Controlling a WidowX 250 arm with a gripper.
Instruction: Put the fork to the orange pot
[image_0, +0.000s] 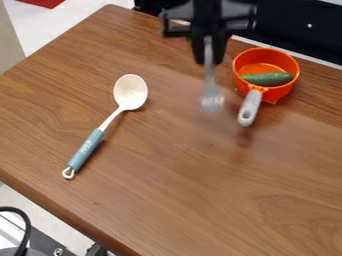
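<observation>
Black two-finger gripper (208, 59) clamped on a silver metal fork (212, 101), outside the round orange pot (279, 91).
Hanging tines down, just off the pot on the view's left. Apt to drop the fork onto the brown wooden table (167, 200) beside the pot if released here, short of the opening. Apt to catch the tines on the rim if carried across too low, and so to shove or tip the pot; apt also to knock the grey handle (250, 107), jutting from the pot towards the view's bottom. Once above the pot, likely to meet the dark green cucumber (268, 79) inside, then to slide or lean out. Little to fear from the cream spoon with a blue-green handle (87, 147), well apart on the pot's left.
</observation>
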